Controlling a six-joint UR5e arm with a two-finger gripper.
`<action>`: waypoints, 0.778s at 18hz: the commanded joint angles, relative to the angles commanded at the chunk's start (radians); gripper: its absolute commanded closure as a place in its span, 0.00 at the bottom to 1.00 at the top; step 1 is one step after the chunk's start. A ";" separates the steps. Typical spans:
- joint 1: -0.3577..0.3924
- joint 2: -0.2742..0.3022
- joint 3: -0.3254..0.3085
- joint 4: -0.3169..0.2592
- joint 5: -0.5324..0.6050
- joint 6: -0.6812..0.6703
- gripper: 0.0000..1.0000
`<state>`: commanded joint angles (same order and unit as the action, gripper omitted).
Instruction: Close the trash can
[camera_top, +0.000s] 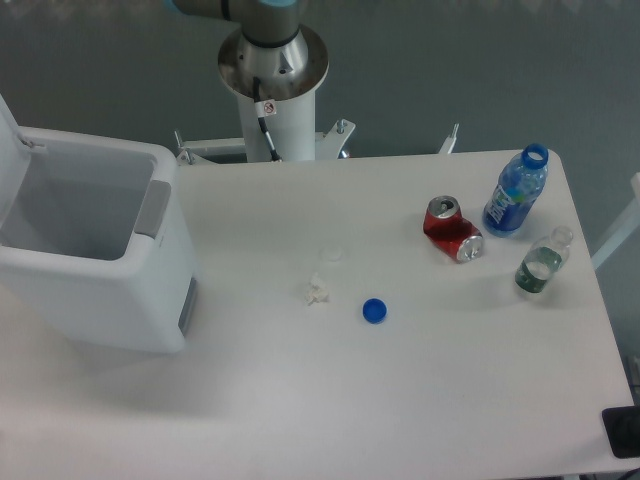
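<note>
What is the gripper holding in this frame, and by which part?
It cannot be told: the gripper is out of view. Only the arm's base shows. The trash can, lid open, has nothing touching it.

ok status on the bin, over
Jaws out of view, only the arm's base showing. Trash can open, lid up at the left edge. Nothing resting on the rim.

We see even, diffuse overhead light on the white desk, bright but not blown out. Shadows are soft and short: a faint grey one falls below and right of the trash can, smaller ones beside the bottles. The picture is slightly soft and grainy throughout, with small objects lacking fine detail. The grey floor behind reads dimmer.
</note>
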<state>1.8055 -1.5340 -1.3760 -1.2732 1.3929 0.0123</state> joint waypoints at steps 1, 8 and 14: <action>0.002 0.002 0.000 0.000 0.000 0.000 0.88; 0.031 0.002 0.002 0.002 0.002 0.000 0.88; 0.040 0.000 0.009 0.002 0.002 0.000 0.89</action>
<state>1.8454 -1.5340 -1.3668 -1.2717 1.3944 0.0123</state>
